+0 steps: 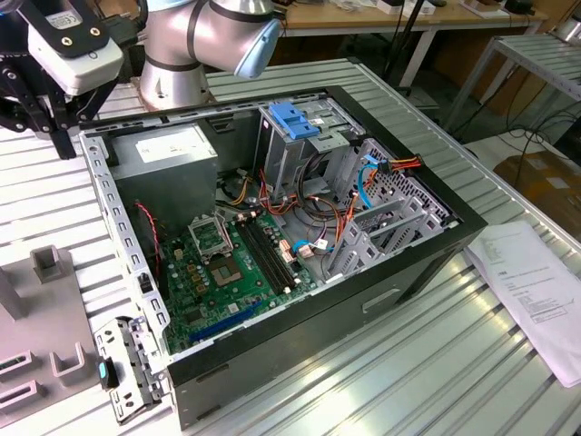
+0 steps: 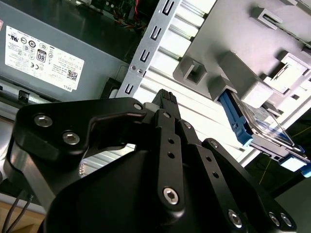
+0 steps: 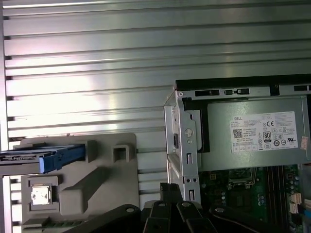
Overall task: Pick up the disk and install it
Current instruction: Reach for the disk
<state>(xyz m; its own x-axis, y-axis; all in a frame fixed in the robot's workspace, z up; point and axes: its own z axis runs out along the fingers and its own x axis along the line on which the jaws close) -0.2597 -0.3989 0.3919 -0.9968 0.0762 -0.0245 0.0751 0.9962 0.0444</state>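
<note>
1. Second wrist view: the gripper (image 2: pixel 165 97) has its jaws drawn together with nothing between them. It hangs over the slatted table (image 2: pixel 194 109), between the computer case's wall (image 2: pixel 146 53) and the grey fixture (image 2: pixel 233 43).
2. The disk (image 2: pixel 265 127) stands on edge in a slot of that fixture, blue rails along its sides, apart from the gripper and untouched.
3. The step in hand looks like the reach for the pickup. By my judgement, a clean grasp needs the jaws spread wider than the disk's body, squared to its flat faces and centred, so it lifts straight out of the slot without tilting.
4. The fixture's raised blocks crowd the disk and could catch a finger.
5. The case wall and the power-supply box (image 2: pixel 58 53) lie just beside the gripper on the other side.
6. In the exterior view, the drive cage (image 1: pixel 295 123) sits inside the case among loose cables (image 1: pixel 318 236), which could snag.
</note>
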